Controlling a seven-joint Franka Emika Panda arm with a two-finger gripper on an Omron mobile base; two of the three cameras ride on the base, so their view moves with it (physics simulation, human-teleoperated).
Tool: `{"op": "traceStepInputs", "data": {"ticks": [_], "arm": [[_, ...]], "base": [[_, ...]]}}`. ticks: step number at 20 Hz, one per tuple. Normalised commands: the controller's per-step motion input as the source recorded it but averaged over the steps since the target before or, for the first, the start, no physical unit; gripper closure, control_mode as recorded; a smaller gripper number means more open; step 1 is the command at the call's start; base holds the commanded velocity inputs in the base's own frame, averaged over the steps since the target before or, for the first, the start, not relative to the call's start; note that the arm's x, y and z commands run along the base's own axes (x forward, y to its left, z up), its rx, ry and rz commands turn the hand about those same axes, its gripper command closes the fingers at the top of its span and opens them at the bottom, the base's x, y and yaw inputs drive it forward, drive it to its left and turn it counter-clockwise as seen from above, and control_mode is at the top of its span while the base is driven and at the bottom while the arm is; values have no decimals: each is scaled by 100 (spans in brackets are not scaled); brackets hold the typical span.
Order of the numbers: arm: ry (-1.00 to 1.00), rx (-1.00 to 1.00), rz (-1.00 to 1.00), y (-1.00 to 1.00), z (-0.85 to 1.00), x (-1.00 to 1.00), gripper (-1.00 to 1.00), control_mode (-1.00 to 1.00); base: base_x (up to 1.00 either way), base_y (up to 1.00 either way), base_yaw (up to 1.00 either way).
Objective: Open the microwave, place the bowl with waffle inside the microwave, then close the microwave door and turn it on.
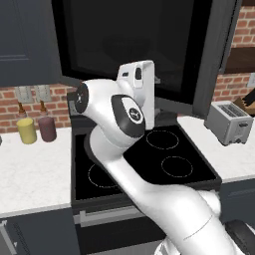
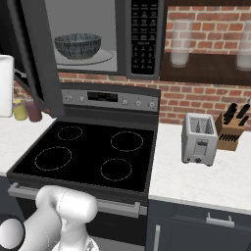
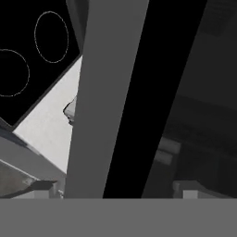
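Bowl sits on the glass turntable inside the microwave, upper left of the right base frame. Microwave door hangs open, filling the top of the left base frame. Gripper jaws spread wide, holding nothing, close against the door's edge. Toaster right of the stove.

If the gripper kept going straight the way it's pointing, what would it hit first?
Most likely the open microwave door: in the hand view its grey edge stands right ahead of the open gripper, though depth is hard to judge.
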Motion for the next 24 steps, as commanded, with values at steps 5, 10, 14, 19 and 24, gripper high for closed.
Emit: {"op": "traceStepInputs", "data": {"ticks": [5, 10, 14, 19, 24], "arm": [[2, 0, 5, -76, 0, 100, -100, -100], [2, 0, 11, -44, 0, 100, -100, -100], [1, 0, 14, -28, 0, 100, -100, -100], [1, 0, 13, -20, 0, 100, -100, -100], [2, 0, 8, -5, 0, 82, -100, -100]], "base": [[0, 0, 0], [0, 0, 0], [0, 0, 0], [0, 0, 0], [0, 0, 0]]}}
